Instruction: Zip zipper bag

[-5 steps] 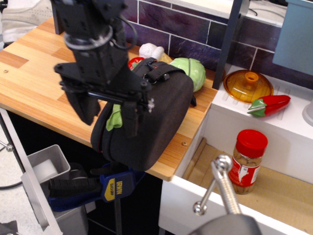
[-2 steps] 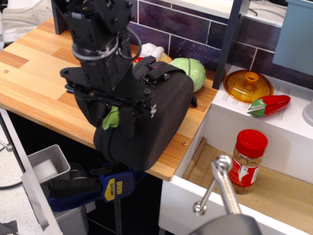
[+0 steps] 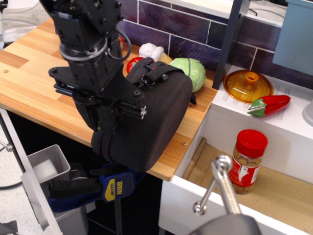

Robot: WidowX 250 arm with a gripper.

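- My pincer (image 3: 103, 128) is pressing against the near left end of the bag (image 3: 149, 120), right on the zipper edge.
- My fingers (image 3: 108, 131) are pointing downward and lying against the black fabric; they are clenched on the bag.
- The bag is resting on the front edge of the wooden desk (image 3: 34, 81), its lower left corner hanging out past the desk's rim.
- The bag is sitting to the right of and behind my pincer, with its strap and clips (image 3: 157, 70) on the top far side, well apart from my fingers.
- Behind the bag, a green cabbage (image 3: 191, 71), a white toy (image 3: 150, 51) and a red toy (image 3: 133, 62) are lying near the tiled wall.
- To the right, an orange lid (image 3: 248, 85) and a red pepper (image 3: 268, 105) are sitting on a white counter, and a red-capped jar (image 3: 247, 160) is standing in the open drawer below.
- A blue clamp (image 3: 115, 186) is gripping the desk's edge beneath the bag.
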